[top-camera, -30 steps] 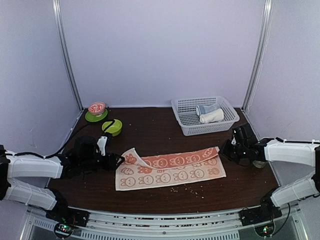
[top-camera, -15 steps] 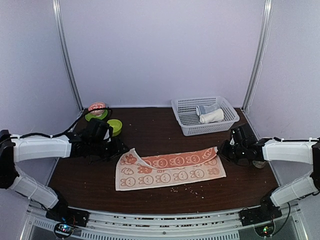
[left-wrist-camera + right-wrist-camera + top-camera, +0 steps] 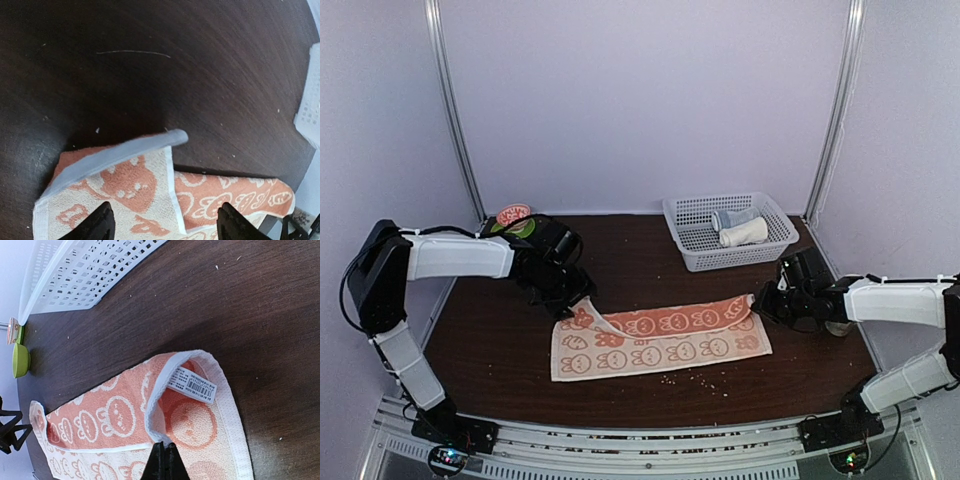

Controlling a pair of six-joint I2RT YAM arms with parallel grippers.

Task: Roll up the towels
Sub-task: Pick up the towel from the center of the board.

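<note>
The orange-red towel [image 3: 660, 338] with white rabbit patterns lies flat mid-table, its far long edge folded over toward the front. My left gripper [image 3: 572, 297] is open just above the towel's far left corner; in the left wrist view the corner [image 3: 130, 182] lies between my spread fingertips [image 3: 103, 224]. My right gripper [image 3: 767, 303] is shut on the folded white hem [image 3: 160, 400] at the towel's right end, next to a barcode label [image 3: 192, 385]. The cream-white towel [image 3: 744, 234] lies rolled in the basket.
A white mesh basket [image 3: 740, 259] stands at the back right, holding a pale grey-blue bundle [image 3: 732, 217] too. A green dish with a red bowl [image 3: 513, 214] sits at the back left, behind my left arm. Crumbs lie near the front edge.
My left arm has swung from the table's left side in toward the towel's far left corner. The right gripper has stayed at the towel's right end.
</note>
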